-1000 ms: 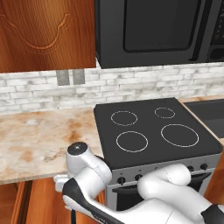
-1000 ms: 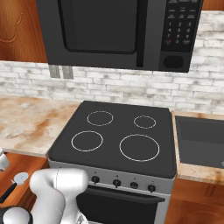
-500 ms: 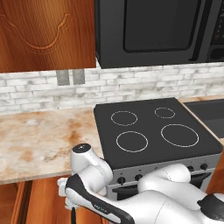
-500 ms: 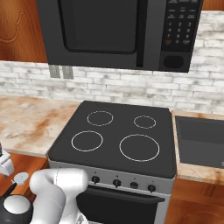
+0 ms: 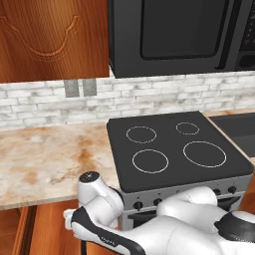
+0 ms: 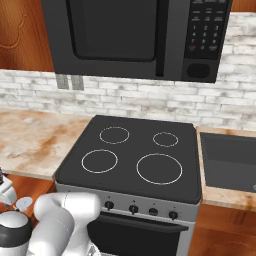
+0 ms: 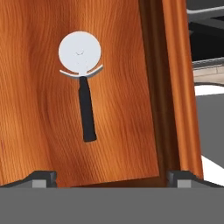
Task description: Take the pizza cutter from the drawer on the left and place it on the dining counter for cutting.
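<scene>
Plain reddish wood spreads across the hand view — the floor of the open drawer [image 7: 39, 131], with its side wall running as a darker strip down the right. On that floor lies the pizza cutter [image 7: 83, 83], flat, its white wheel toward the top of the view and its slim black handle pointing down toward the gripper [image 7: 111, 177]. Nothing else lies near it. The two dark finger tips stand well apart at the bottom corners of the view, spread wide and holding nothing; the cutter sits ahead of them and a little to the left of the line midway between them.

From the base cameras the arm folds low, below the edge of the marble worktop [image 5: 45, 159] beside the black cooktop [image 5: 174, 149], so the reach is cramped.

Several things could go wrong from here. The handle is thin and lies flush on the wood — a descent that stops short would likely close on air, and one that goes too deep would press the tips into the drawer floor. Because the cutter is off-centre, a straight drop may catch only one side of the handle and flick it away or spin it. Gripping near the wheel would probably leave the tool dangling and prone to slipping on the way to the dining counter. The drawer wall at the right could also snag the hand during the lift.
</scene>
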